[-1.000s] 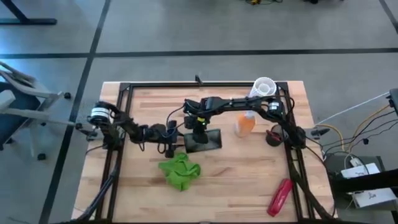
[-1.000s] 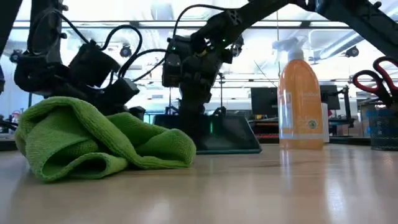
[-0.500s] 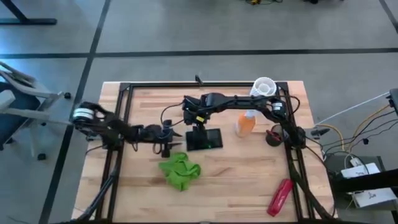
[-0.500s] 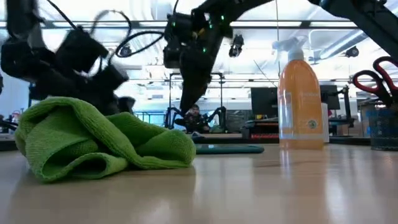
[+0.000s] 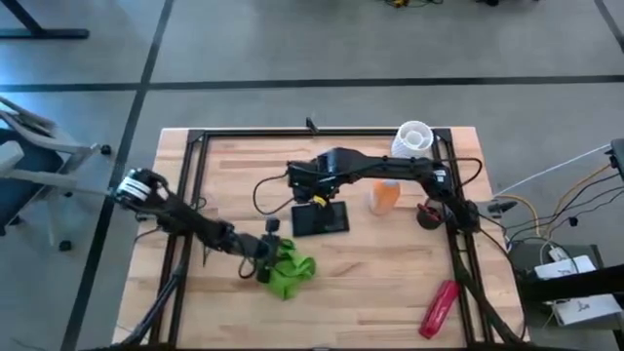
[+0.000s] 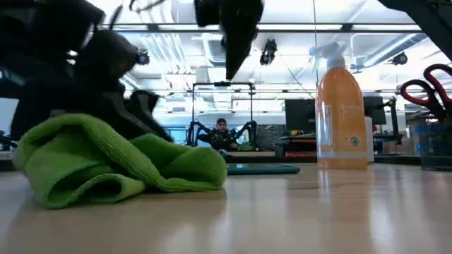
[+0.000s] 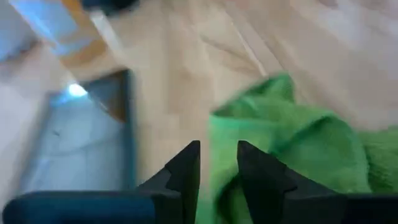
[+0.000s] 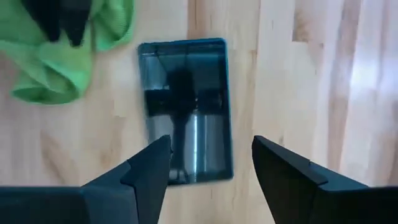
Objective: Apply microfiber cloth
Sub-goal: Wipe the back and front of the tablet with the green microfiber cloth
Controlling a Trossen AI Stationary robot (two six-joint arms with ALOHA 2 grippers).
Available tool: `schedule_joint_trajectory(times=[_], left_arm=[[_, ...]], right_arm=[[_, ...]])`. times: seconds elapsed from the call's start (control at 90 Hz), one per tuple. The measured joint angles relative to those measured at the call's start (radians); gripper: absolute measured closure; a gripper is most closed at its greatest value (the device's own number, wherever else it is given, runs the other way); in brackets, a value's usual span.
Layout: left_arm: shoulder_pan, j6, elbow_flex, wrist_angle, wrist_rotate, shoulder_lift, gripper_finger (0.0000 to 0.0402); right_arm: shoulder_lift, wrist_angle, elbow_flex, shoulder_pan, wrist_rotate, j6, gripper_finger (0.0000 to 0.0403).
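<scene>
The lime-green microfiber cloth (image 5: 291, 271) lies crumpled on the wooden table, near of centre (image 6: 106, 162). My left gripper (image 5: 265, 252) is at the cloth's left edge, and its fingers (image 7: 217, 149) stand a little apart, open, over that edge (image 7: 214, 134). The dark flat device (image 5: 322, 219) lies flat on the table just beyond the cloth. My right gripper (image 5: 314, 195) hangs above the device's far edge, wide open (image 8: 211, 155) and holding nothing. My left gripper comes at the cloth's left edge (image 7: 224, 124) slanting down from the table's left. The view along the fingers is blurred, and I cannot tell whether they touch the cloth.
An orange spray bottle (image 5: 385, 195) stands right of the device. A white cup (image 5: 414, 136) is at the far right, a dark holder with red-handled scissors (image 5: 429, 214) by the right frame, and a red tool (image 5: 439, 307) near the right front corner. Bare wood lies in front of the cloth.
My right gripper has risen clear of the device. The device stood tilted under it a second ago and now lies flat. My left gripper has gone from beside the device toward the table's near edge and down onto the cloth's left edge.
</scene>
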Motion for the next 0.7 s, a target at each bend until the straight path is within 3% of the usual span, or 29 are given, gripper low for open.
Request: schedule_joint_trajectory(times=[0.167,0.367,0.522,0.7], left_arm=[[-0.002,-0.207,0.117,-0.349,0.111,0.004,0.0334],[-0.052,-0.445,0.228,-0.85,0.26,-0.074,0.0341],[-0.143,-0.655,0.228,-1.046,0.36,-0.156,0.0341],[-0.314,-0.959,0.155,-1.079,0.403,-0.268,0.034]], right_arm=[[-0.05,-0.131,0.012,0.051,0.055,0.099,0.0195],[-0.156,-0.136,-0.089,0.123,0.093,0.206,0.0205],[-0.276,-0.136,-0.251,0.182,0.103,0.327,0.0214],[-0.453,-0.095,-0.517,0.294,0.157,0.485,0.023]])
